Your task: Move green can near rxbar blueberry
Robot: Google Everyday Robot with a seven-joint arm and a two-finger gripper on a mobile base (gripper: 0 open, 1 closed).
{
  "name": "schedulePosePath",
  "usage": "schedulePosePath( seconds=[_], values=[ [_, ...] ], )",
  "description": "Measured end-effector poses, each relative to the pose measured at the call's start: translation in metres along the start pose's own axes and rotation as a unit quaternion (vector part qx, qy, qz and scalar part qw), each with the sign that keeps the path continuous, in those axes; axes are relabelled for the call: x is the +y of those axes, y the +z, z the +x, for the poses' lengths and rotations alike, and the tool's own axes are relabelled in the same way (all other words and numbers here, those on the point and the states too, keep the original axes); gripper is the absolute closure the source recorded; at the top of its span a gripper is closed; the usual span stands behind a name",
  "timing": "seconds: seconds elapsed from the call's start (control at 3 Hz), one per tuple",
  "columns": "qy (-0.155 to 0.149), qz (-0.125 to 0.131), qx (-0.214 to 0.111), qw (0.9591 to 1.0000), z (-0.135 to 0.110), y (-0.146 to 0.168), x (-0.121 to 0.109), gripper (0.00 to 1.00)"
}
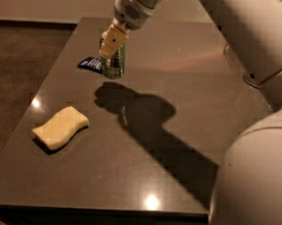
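Note:
The green can (pixel 114 65) is held upright just above the dark table (pixel 179 88) at the far left, right beside the rxbar blueberry (pixel 90 63), a flat dark blue wrapper with white lettering. My gripper (pixel 111 45) comes down from above with its pale yellow fingers shut on the green can. The can's top is hidden by the fingers.
A pale yellow wavy sponge (pixel 60 127) lies on the table's left side nearer the front. A clear glass object (pixel 237 57) stands at the right edge behind my arm. My white arm fills the right of the view and casts a large shadow across the table's middle.

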State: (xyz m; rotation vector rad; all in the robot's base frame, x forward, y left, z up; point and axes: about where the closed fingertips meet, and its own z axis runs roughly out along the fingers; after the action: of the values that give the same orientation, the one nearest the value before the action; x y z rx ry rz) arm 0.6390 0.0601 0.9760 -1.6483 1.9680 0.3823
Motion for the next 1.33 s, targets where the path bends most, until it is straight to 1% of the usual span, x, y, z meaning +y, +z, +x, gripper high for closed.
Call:
schedulePosePath(
  seconds=[0.33, 0.67, 1.0, 1.33],
  values=[
    [0.024, 0.000, 0.003, 0.9997, 0.007, 0.014, -0.019, 1.00],
    [0.036, 0.005, 0.006, 0.9993, 0.014, 0.024, -0.036, 1.00],
    [0.041, 0.007, 0.017, 0.9990, 0.023, 0.038, -0.047, 0.74],
    [0.043, 0.006, 0.023, 0.9988, 0.027, 0.045, -0.051, 0.50]
  ],
)
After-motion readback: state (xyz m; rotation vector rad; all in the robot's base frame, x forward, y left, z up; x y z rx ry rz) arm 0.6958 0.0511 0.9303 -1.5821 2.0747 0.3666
